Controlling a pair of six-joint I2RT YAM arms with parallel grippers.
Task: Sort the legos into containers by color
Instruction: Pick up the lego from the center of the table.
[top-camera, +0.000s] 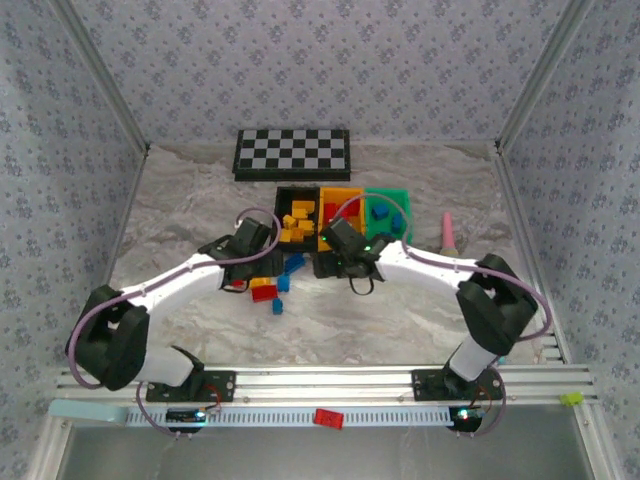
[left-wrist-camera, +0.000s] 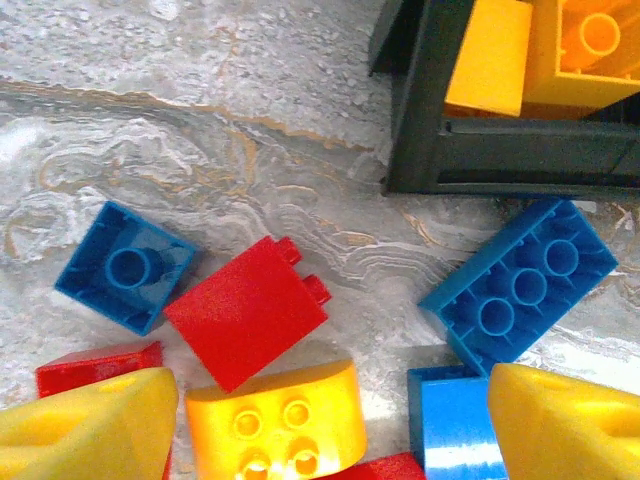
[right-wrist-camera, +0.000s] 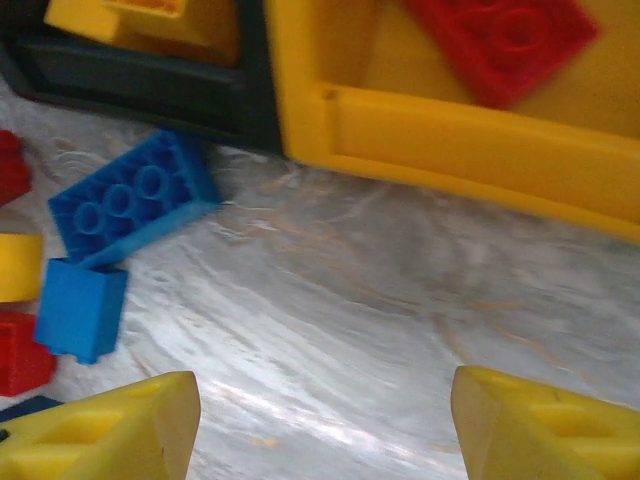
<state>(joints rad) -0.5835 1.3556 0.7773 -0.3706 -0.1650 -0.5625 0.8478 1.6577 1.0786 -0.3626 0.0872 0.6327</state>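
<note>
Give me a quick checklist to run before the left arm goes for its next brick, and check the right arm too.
1. Left gripper open: ok, fingers well apart.
2. One brick alone between its fingers: not ok, a yellow brick and a blue brick both lie there.
3. Right gripper empty: ok, open over bare table.
4. Right gripper lined up on a brick: not ok, the long blue brick lies off to one side.
5. Black bin holds yellow, yellow bin holds red: ok.
6. Green bin holds blue only: ok.
</note>
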